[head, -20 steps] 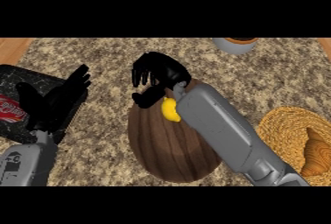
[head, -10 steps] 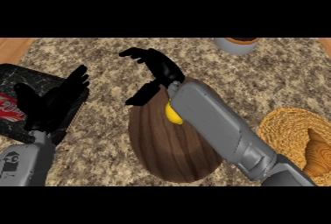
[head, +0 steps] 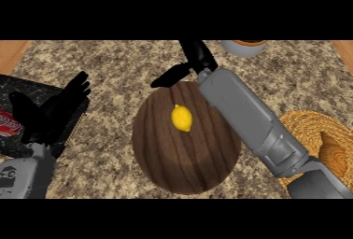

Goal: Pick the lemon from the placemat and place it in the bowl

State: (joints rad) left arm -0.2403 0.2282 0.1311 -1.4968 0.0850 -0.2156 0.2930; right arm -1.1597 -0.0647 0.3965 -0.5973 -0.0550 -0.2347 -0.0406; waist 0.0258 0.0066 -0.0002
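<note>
My right hand (head: 198,58) is up past the far edge of the brown wooden bowl (head: 193,163), fingers apart, holding nothing. The small yellow lemon (head: 181,117) lies inside the bowl. A second ago my right forearm hid part of it; now the hand has pulled away. My left hand (head: 55,112) rests open over the black placemat (head: 27,86).

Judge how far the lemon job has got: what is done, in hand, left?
Done: the lemon lies inside the wooden bowl. In hand: nothing; the right hand is open, past the bowl's far rim, clear of the lemon, and the left hand rests open at the left. Left: nothing that shows.
</note>
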